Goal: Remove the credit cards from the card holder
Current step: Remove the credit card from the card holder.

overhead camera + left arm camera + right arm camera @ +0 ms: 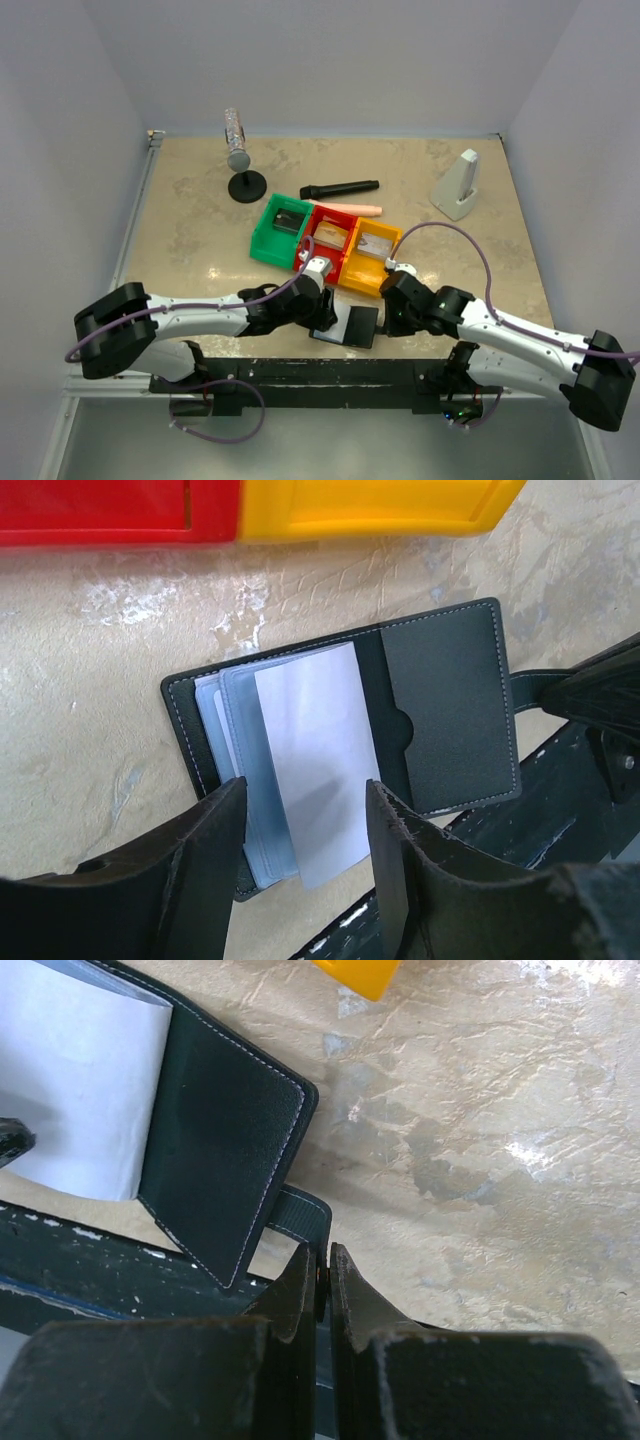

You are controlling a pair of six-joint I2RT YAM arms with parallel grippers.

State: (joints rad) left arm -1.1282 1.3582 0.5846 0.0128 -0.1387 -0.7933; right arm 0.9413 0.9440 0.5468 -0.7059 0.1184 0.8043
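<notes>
**Right gripper (pixel 322 1255) clamps the card holder (pixel 450 710) by its tab (pixel 300 1215); left gripper (pixel 305 792) spread over the cards**

On the beige table (pixel 200 220), a green bin (pixel 262 243), a red bin (pixel 330 212) and a yellow bin (pixel 360 278) stand side by side just beyond both wrists. The card holder lies open and flat at the table's near edge, close in front of the red and yellow bins. Its near corner lies over the black rail (pixel 500 850).

The holder's right half is a plain black pocket flap. Its left half carries bluish-grey sleeves (pixel 235 730). A white card (pixel 315 750) lies on top of them and reaches the holder's near edge.

The left gripper's two fingers (pixel 200 870) stand well apart, one on either side of that card's near end. Whether they touch it cannot be told.

The small black tab juts from the holder's right edge, and the right gripper's jaws are pressed together on its tip.
</notes>
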